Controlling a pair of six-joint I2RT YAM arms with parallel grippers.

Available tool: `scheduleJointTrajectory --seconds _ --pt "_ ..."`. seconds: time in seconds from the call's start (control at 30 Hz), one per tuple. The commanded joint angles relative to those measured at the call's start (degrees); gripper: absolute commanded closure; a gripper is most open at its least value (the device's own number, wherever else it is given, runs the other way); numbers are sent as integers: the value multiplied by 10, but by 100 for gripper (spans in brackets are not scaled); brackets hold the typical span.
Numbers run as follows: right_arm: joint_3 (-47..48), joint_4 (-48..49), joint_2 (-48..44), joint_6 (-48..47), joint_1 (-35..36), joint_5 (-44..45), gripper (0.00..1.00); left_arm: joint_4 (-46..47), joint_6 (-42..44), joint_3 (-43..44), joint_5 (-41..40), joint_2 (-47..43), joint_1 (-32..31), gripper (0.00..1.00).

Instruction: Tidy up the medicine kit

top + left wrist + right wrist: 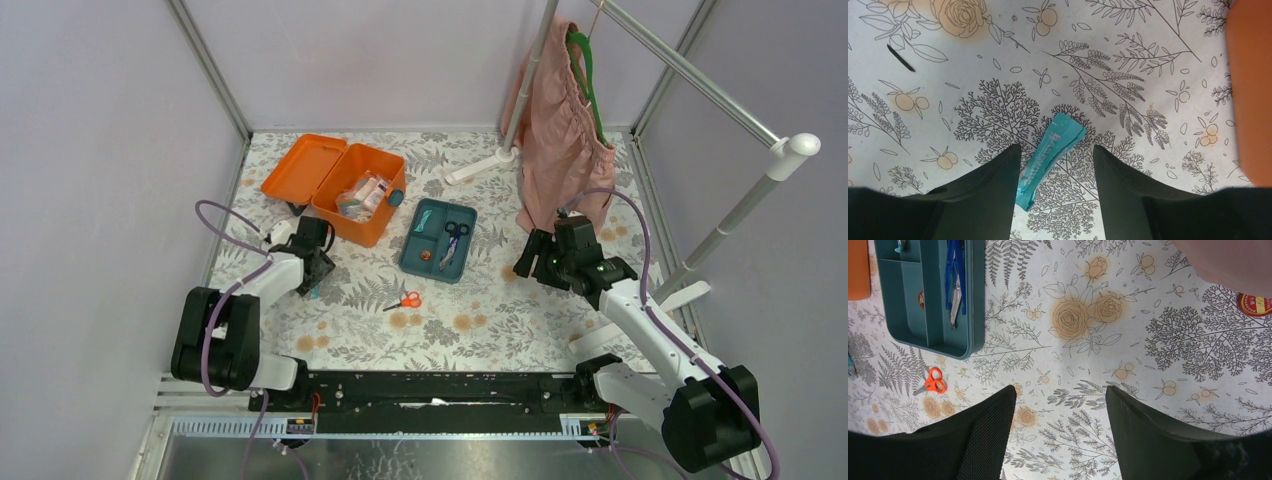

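Note:
The medicine kit (350, 215), an orange box, stands open at the back left with packets inside and its lid (303, 168) laid flat. Its orange wall (1248, 90) also edges the left wrist view. The teal insert tray (420, 250) lies on the table to the box's right, holding blue scissors (455, 232). A teal sachet (1050, 155) lies flat on the table between the fingers of my open left gripper (1056, 150), close to the left finger. My right gripper (1058, 392) hangs open over bare tablecloth with nothing between its fingers.
Small orange scissors (405, 300) lie in front of the tray. A pink garment (560, 140) hangs on a green hanger from a rack at the back right, just behind my right arm. A round red and yellow item (1255, 305) lies near it. Walls close in both sides.

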Motion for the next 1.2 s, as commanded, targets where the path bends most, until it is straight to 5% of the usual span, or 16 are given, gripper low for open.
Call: scheduleJointTrajectory --seconds 0.0,0.2,0.4,0.67,0.83,1.0,1.17 --pt "4 11 4 5 -2 -8 26 34 14 -23 21 5 5 42" --pt "4 14 5 10 -2 -12 26 34 20 -17 31 5 5 69" --pt "5 11 5 12 -2 -10 26 33 29 -17 50 -8 4 82" --pt "2 9 1 13 -2 -6 26 12 31 -25 112 -98 -18 86" --pt "-1 6 -4 14 -2 -3 26 -15 4 14 86 -132 -134 86" --pt "-3 2 -10 15 -2 -2 25 -14 28 125 27 -59 -272 85" --pt "-6 -8 -20 12 -2 3 25 19 169 267 47 81 -294 85"
